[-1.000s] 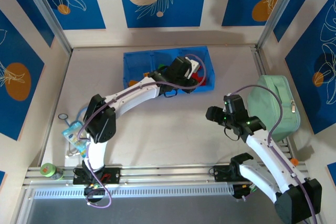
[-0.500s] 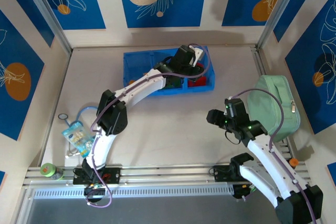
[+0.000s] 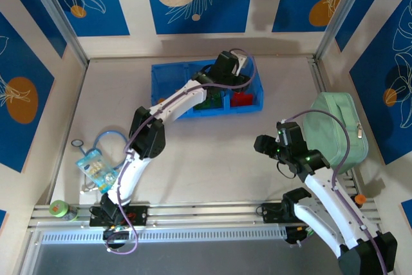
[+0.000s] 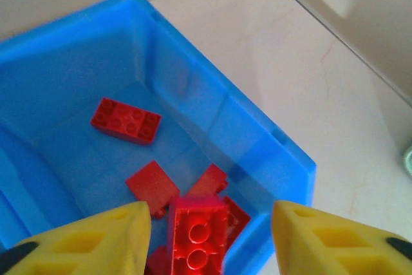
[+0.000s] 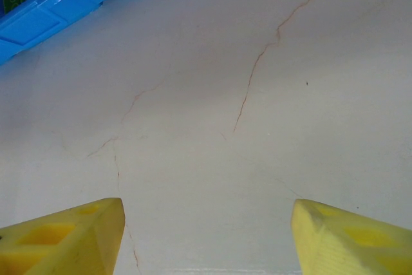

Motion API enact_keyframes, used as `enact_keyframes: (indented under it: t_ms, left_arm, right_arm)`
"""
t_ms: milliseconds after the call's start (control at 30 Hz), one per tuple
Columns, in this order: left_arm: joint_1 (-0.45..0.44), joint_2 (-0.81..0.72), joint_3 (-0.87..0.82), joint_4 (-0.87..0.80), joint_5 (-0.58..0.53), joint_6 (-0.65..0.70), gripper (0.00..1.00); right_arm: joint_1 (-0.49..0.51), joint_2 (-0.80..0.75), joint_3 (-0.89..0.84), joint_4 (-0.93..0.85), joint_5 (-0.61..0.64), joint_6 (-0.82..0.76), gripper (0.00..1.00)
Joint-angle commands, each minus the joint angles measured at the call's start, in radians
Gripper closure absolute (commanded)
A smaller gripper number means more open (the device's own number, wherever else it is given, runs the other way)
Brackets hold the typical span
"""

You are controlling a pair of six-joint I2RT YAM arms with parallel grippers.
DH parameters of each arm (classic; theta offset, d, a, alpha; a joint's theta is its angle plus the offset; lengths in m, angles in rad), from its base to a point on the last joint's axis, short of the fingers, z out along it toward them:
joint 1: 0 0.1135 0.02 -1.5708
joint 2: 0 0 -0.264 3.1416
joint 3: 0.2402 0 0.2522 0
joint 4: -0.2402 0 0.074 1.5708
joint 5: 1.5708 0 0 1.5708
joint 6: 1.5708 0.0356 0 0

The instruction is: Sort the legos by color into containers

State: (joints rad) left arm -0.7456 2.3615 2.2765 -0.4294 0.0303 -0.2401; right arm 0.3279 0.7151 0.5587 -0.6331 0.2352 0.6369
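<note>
Left wrist view shows the left pincer (image 4: 210,214) released astride a red brick (image 4: 196,243) dropping toward other red bricks (image 4: 125,120) by the tray wall (image 4: 283,159); the right pincer (image 5: 206,207) hangs open over the bench (image 5: 257,127).

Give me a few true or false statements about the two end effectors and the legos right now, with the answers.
1. The left end effector hovers over a compartment of the blue tray that holds red legos. True.
2. The right end effector grips a green lego. False: its fingers stand apart over the bare table, with nothing between them.
3. A mint-green pouch lies at the right side of the table. True.
4. Yellow bricks lie in the compartment under the left end effector. False: in the left wrist view, every brick there is red.
</note>
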Motion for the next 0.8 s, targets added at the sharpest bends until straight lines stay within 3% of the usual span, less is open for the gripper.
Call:
enact_keyframes:
  t_ms: [0,233,433,633,700,767]
  left_arm:
    - [0.011,0.007,0.077,-0.051,0.021,0.023,0.27]
    - [0.006,-0.102,-0.015,-0.042,-0.018,0.063,0.24]
    - [-0.009,-0.368,-0.437,0.201,-0.055,0.093,0.23]
    - [-0.009,-0.608,-0.787,0.317,-0.168,0.126,0.22]
    - [-0.009,-0.681,-0.885,0.328,-0.235,0.129,0.22]
    - [-0.008,-0.757,-0.977,0.335,-0.305,0.144,0.21]
  right_arm:
    - [0.000,-0.013,0.004,0.001,-0.018,-0.004,0.30]
    - [0.002,0.005,0.025,0.023,-0.039,-0.011,0.29]
    - [0.003,0.026,0.068,0.028,0.013,-0.078,0.29]
    - [-0.014,0.035,0.112,0.085,0.052,-0.177,0.28]
    - [-0.008,0.031,0.100,0.140,0.064,-0.205,0.00]
    - [0.005,0.011,0.075,0.211,0.079,-0.250,0.01]
